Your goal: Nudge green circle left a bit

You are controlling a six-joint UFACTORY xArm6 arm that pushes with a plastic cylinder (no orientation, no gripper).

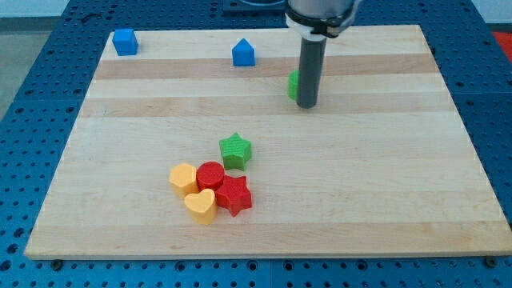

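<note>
The green circle [294, 85] sits at the upper middle of the wooden board [384, 184], mostly hidden behind my rod; only its left edge shows. My tip [309, 105] rests on the board right against the circle's right side.
A blue block [124, 41] sits at the top left corner and a blue house-shaped block [243, 53] at the top middle. Lower down is a cluster: green star [235, 150], red circle [210, 174], red star [234, 194], orange hexagon [183, 178], orange heart [201, 206].
</note>
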